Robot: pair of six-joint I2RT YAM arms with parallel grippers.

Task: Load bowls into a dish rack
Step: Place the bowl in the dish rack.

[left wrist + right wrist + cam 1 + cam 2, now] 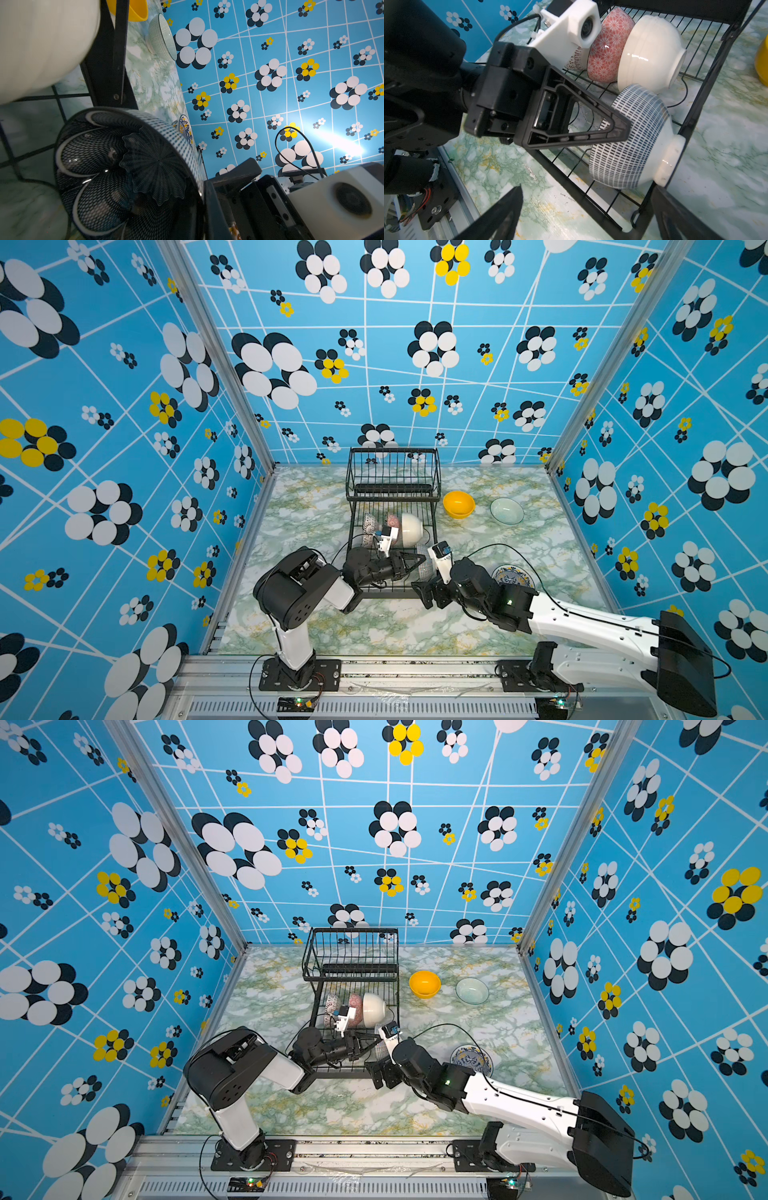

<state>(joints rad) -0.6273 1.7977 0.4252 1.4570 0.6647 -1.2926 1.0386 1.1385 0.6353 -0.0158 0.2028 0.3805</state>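
Left gripper (625, 127) is pinching the rim of the navy-dashed white ceramic bowl (633, 145) | bowl is standing on edge in the black wire dish rack's (392, 489) lower tray, just beside the cream-white ribbed bowl (652, 54) | right gripper (430, 593) is hanging wide open by the rack's front | I'd be seating this 1 between divider wires before letting go
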